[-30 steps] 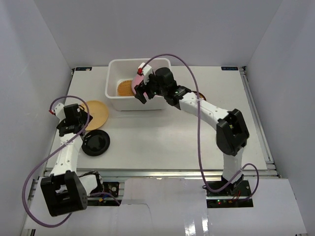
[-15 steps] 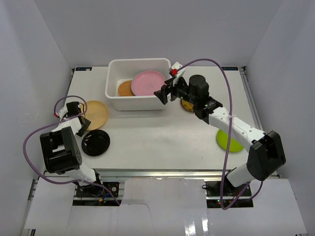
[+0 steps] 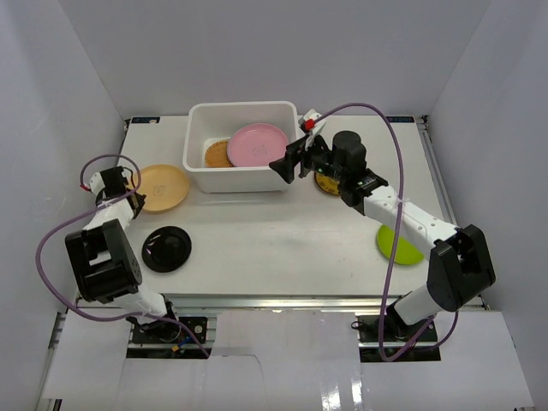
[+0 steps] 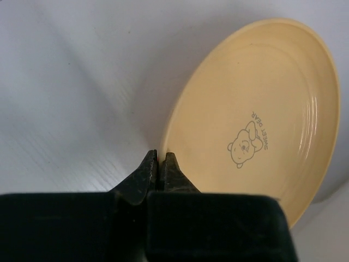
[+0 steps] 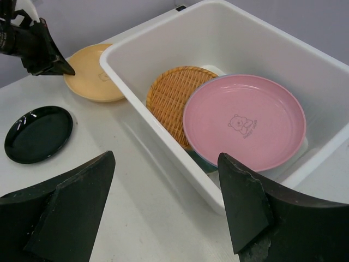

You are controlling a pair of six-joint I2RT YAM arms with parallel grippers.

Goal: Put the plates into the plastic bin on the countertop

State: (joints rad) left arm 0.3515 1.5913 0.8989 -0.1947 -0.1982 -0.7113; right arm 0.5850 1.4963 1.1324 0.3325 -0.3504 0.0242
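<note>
My left gripper (image 3: 128,184) is shut on the left rim of the orange plate (image 3: 163,187), left of the plastic bin (image 3: 240,181). In the left wrist view the jaws (image 4: 159,155) pinch that rim, and the orange plate (image 4: 256,109) with its bear print looks tilted. The pink plate (image 5: 244,123) leans inside the plastic bin (image 5: 234,38) over the woven tan plate (image 5: 174,98). My right gripper (image 3: 287,167) hangs open and empty just outside the bin's front right corner. The black plate (image 3: 167,248) lies on the countertop (image 3: 274,231).
A lime green plate (image 3: 398,247) lies at the right, near the right arm's forearm. A patterned yellow-brown plate (image 3: 327,182) shows partly under the right wrist. Grey walls stand close round the countertop on three sides.
The left gripper has closed on the orange plate's rim and the plate has shifted slightly toward the back. The right gripper, already open, moved up and to the right.
</note>
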